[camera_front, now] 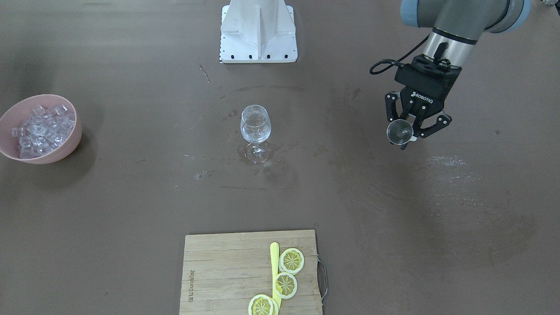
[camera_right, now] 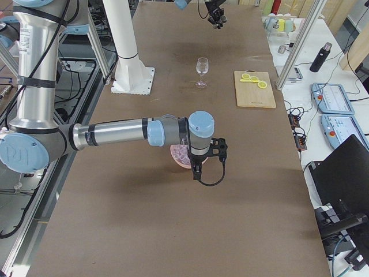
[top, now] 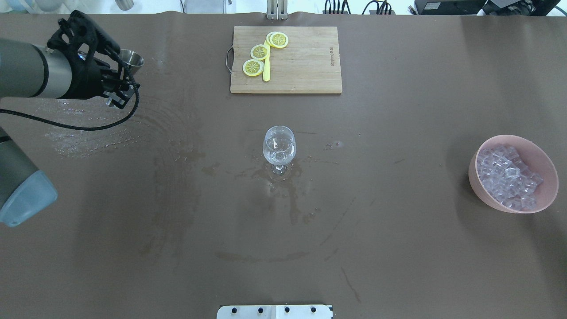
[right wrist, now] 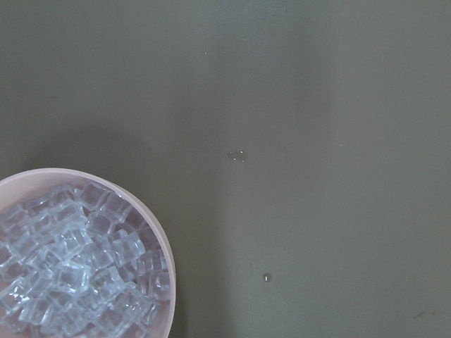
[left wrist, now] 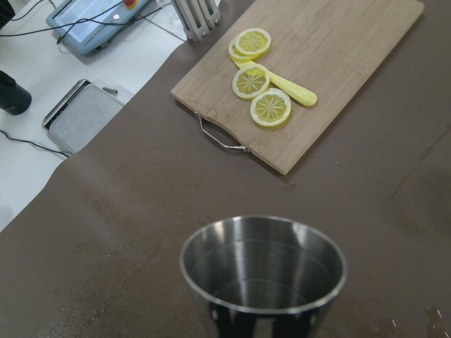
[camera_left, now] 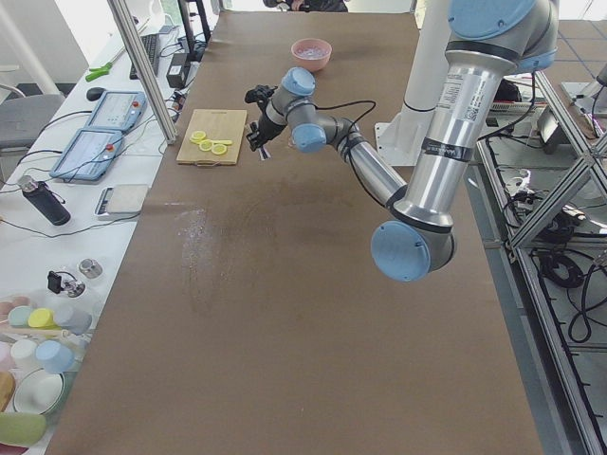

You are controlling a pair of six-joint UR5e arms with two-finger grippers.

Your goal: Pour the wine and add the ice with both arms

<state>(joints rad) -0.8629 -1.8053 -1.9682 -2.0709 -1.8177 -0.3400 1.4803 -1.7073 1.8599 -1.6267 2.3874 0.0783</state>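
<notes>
Left gripper (camera_front: 409, 135) is clamping a small steel cup (camera_front: 399, 130) by its wall and holding it upright in the air. The stemmed glass (camera_front: 255, 127) is standing well apart from it, off to that gripper's right near the table (camera_front: 131, 197) centre. The glass looks to have some clear liquid in it, but I cannot tell whether the cup is holding any. My read is that this is the pour stage, with the cup either going to the glass or coming off it. To do it well, the arm should be carrying the cup level, stopping with the lip just above the glass rim, then tipping slowly so nothing is hitting the stem or splashing, since the glass is top-heavy. Right gripper (camera_right: 199, 167) is showing only in the far side view, so I cannot tell whether it is clenched or released. It is hanging just beside the pink bowl (right wrist: 163, 243), and the ice (right wrist: 70, 267) is sitting piled in that bowl below it. For the ice step it should be dropping straight down over the pile and pinching one cube squarely, because they look slippery.
</notes>
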